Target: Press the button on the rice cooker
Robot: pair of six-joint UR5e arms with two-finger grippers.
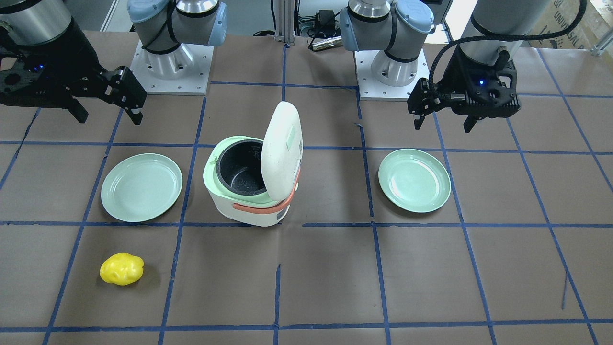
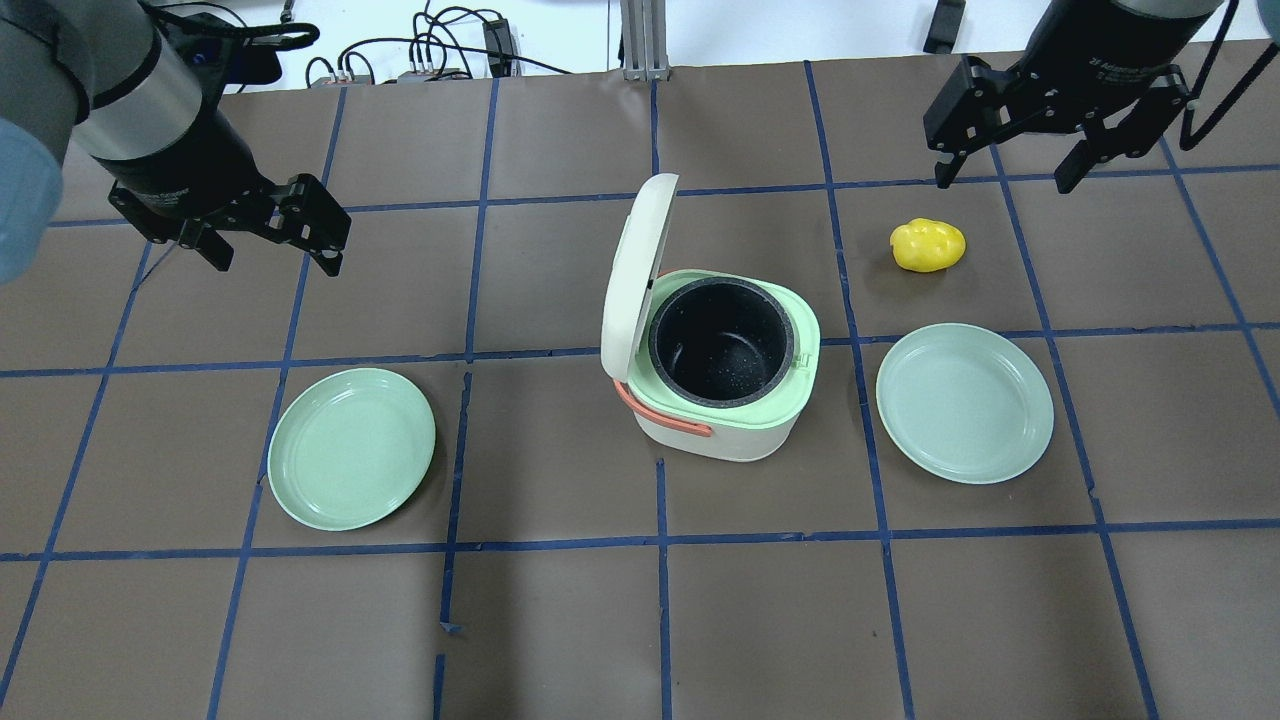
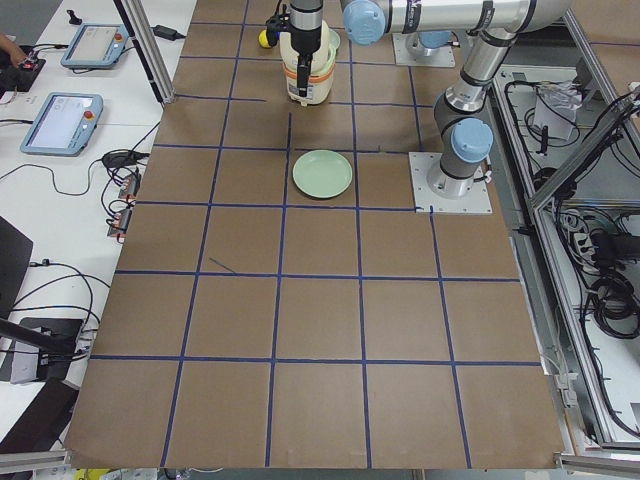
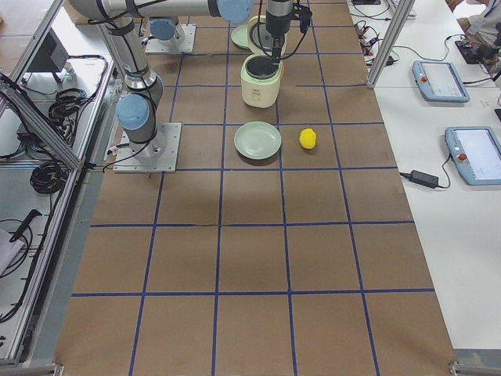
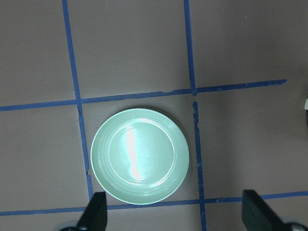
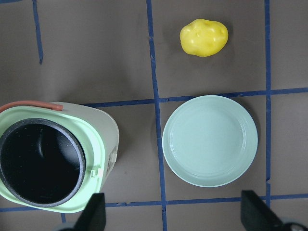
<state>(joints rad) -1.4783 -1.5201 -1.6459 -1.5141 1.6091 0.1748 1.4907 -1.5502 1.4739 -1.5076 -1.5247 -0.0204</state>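
Note:
The white rice cooker (image 2: 720, 420) stands at the table's middle with its lid (image 2: 632, 270) swung up and its black inner pot (image 2: 722, 340) bare. It has a mint-green rim and a salmon handle. It also shows in the front view (image 1: 249, 206) and the right wrist view (image 6: 57, 159). My left gripper (image 2: 275, 250) is open and empty, high above the table, far left of the cooker. My right gripper (image 2: 1005, 175) is open and empty, high at the far right. Its fingertips (image 6: 94, 211) frame the cooker and a plate.
A mint-green plate (image 2: 350, 445) lies left of the cooker, and it shows in the left wrist view (image 5: 139, 156). A second plate (image 2: 965, 400) lies right of the cooker. A yellow lumpy object (image 2: 928, 245) lies beyond that plate. Blue tape lines grid the brown table.

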